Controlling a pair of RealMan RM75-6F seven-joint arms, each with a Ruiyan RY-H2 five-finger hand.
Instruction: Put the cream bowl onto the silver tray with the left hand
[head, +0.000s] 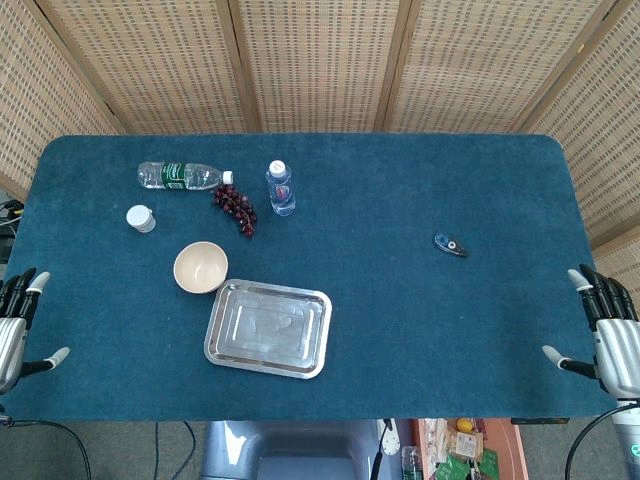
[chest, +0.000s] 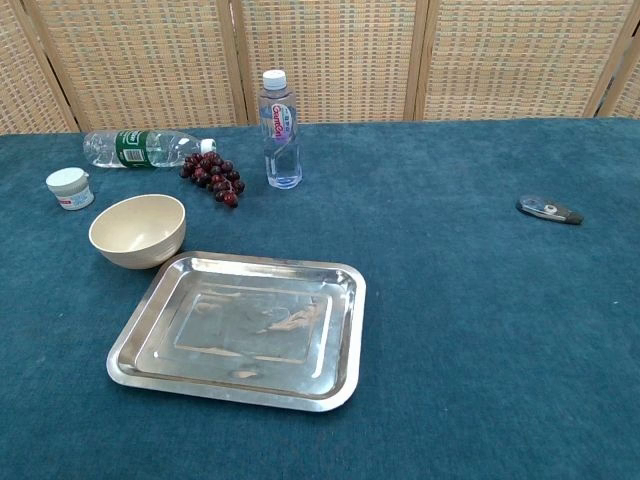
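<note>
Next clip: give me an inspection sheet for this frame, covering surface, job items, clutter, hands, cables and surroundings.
Surface: blue cloth-covered table, no spills seen.
Job's things: cream bowl upright and empty, on the cloth just beyond the far left corner of the silver tray; tray empty.
Clutter: lying bottle, upright bottle, grapes, small white jar, small grey gadget.
Hands: left hand and right hand at the near table edges, open, holding nothing.
Cables: dark cable below the near left edge.
Surroundings: wicker screen behind; assorted items on the floor.
</note>
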